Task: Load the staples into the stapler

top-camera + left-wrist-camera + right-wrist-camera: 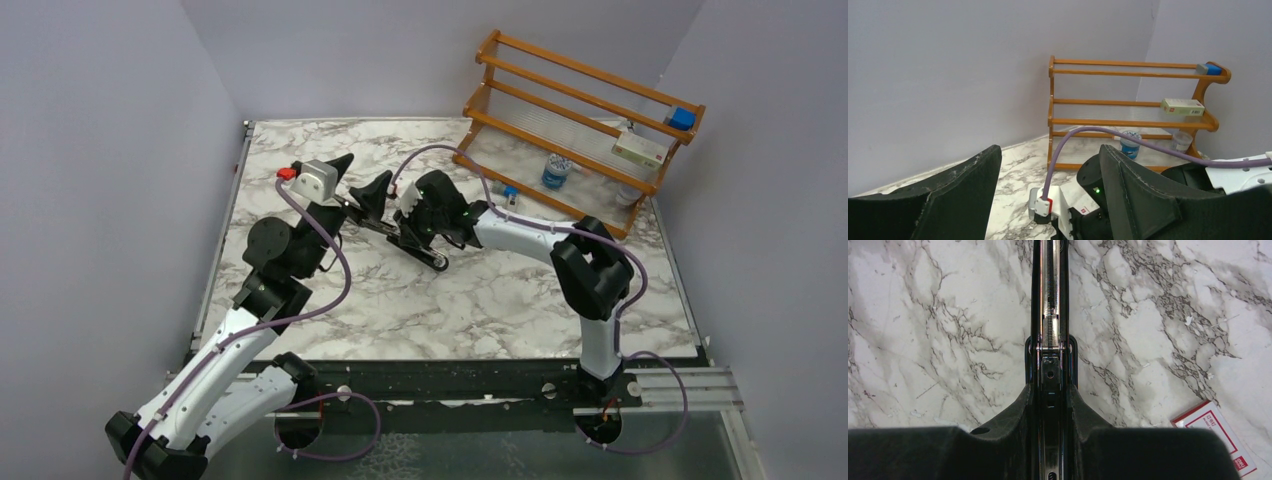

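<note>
Clamping the stapler (1050,335), right fingers (1010,412) grip its sides; left fingers (955,195) spread wide apart.

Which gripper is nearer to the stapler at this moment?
Right. The right gripper is clamped on the stapler, one finger on each side. The left gripper stands open near the stapler's other end, holding nothing.
</note>
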Motion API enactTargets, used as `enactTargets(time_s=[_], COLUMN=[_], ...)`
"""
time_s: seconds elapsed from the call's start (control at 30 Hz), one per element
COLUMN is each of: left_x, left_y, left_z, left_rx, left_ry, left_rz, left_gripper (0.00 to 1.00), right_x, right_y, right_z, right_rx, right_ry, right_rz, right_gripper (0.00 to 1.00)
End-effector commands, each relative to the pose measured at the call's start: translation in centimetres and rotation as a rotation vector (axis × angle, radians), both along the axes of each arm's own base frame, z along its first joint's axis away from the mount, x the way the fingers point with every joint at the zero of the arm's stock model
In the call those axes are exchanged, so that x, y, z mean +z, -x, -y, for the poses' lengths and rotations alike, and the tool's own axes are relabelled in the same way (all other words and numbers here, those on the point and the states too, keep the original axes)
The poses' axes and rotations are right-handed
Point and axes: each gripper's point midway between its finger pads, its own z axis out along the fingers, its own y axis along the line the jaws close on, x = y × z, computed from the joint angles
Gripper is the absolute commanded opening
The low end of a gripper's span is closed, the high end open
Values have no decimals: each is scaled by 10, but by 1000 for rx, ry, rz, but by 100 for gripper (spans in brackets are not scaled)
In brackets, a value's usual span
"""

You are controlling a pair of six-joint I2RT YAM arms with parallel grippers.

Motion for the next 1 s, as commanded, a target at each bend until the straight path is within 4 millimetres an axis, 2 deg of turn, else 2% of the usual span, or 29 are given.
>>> enactTargets(time_s=[0.0, 0.27, 0.5, 0.7, 0.97], left_x=[6, 7, 8, 10, 5], left_y=[1, 1, 4, 6, 0], left_z=[-6, -3, -3, -7, -2], left_rx=[24, 9, 4, 17, 12], left_ry=[12, 2, 7, 8, -19], left_rz=[-1, 14, 19, 32, 29], left_gripper=[75, 75, 75, 75, 75], right_x=[12, -13, -30, -32, -5], right_y=[-10, 1, -2, -3, -4], right_z=[-20, -25, -29, -32, -33], right_rx=[37, 129, 114, 106, 59], right_ry=[-8, 74, 99, 90, 28], right_rz=[112, 155, 128, 109, 125], right_gripper=[1, 1, 4, 23, 43])
